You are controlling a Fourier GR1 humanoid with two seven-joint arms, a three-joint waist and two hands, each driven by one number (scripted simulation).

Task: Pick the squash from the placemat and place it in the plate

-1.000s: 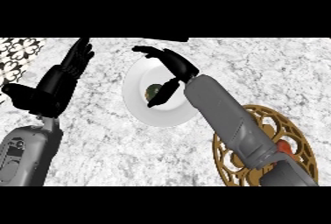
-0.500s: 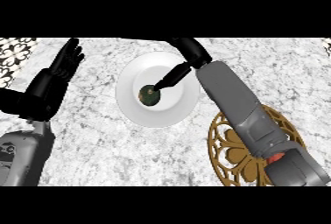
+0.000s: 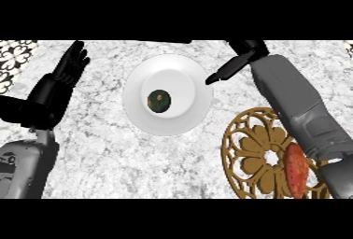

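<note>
With the squash (image 3: 159, 100) resting in the plate (image 3: 167, 125) just left of its released right hand (image 3: 238, 65), the robot should lift that hand straight away without brushing the rim.

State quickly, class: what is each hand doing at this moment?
Left hand: open, fingers straight, holding nothing, left of the plate.
Right hand: open and empty, beside the plate's upper right rim; the squash lies in the plate.
</note>
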